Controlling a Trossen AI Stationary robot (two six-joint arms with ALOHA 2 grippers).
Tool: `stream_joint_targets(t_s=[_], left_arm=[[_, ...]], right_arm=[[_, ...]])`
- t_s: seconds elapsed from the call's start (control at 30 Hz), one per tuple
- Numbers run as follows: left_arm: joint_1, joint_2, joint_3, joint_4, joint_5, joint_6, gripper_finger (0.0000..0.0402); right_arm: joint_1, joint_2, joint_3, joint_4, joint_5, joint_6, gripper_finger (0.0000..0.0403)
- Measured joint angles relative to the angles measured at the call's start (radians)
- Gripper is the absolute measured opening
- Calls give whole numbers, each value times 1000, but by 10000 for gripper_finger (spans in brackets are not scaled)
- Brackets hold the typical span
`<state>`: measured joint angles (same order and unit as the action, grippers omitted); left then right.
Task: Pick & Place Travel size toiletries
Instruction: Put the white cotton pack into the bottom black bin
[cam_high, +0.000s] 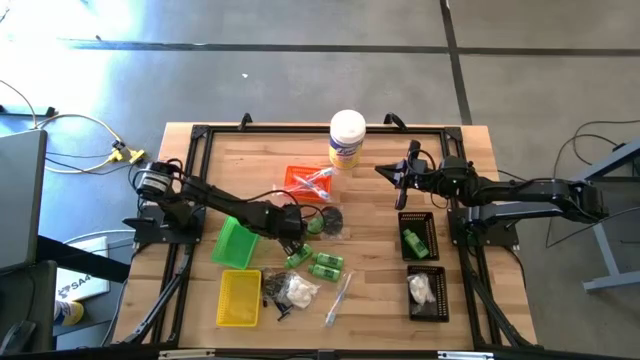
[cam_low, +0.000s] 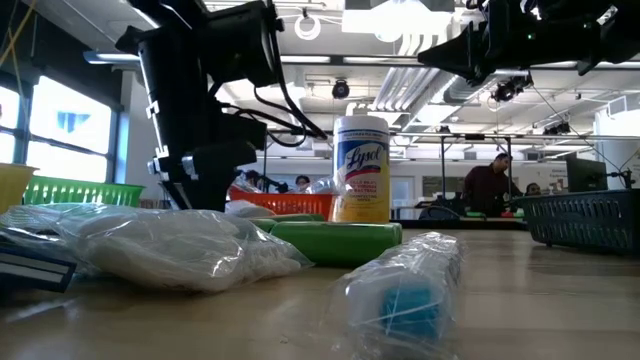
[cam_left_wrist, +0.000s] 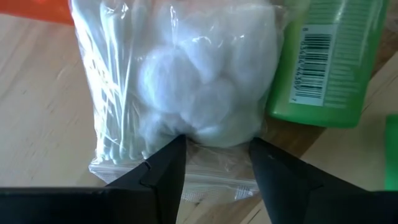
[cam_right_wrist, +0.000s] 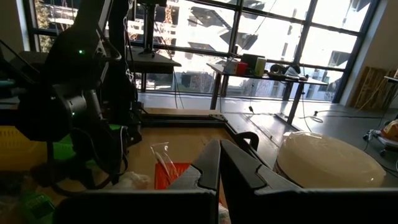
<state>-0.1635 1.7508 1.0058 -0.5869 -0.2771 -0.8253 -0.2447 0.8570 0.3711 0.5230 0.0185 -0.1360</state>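
clear bag (cam_left_wrist: 186, 81) edge seemingly between fingers (cam_left_wrist: 165, 171)

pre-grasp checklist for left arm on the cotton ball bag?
1. Left pincer open: ok.
2. Fingers straddle the sealed end of the cotton ball bag: ok.
3. Bag lying flat on table: ok.
4. Green bottle clear of the fingers: ok, though it touches the bag.
5. Right pincer shut, parked away near the white canister: ok.
6. Grip depth enough to hold: cannot tell.
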Motion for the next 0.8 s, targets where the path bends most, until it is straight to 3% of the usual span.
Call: stream_joint_targets(t_s=[0.13,0.43,0.8], left_arm=[[0,0,-1,7,13,0,139],[0,2,-2,26,24,0,9],[0,-19,-4,3,8,16,2]], right_arm=[[0,0,0,0,0,0,4],[0,0,0,0,0,0,4],[0,0,0,0,0,0,4]])
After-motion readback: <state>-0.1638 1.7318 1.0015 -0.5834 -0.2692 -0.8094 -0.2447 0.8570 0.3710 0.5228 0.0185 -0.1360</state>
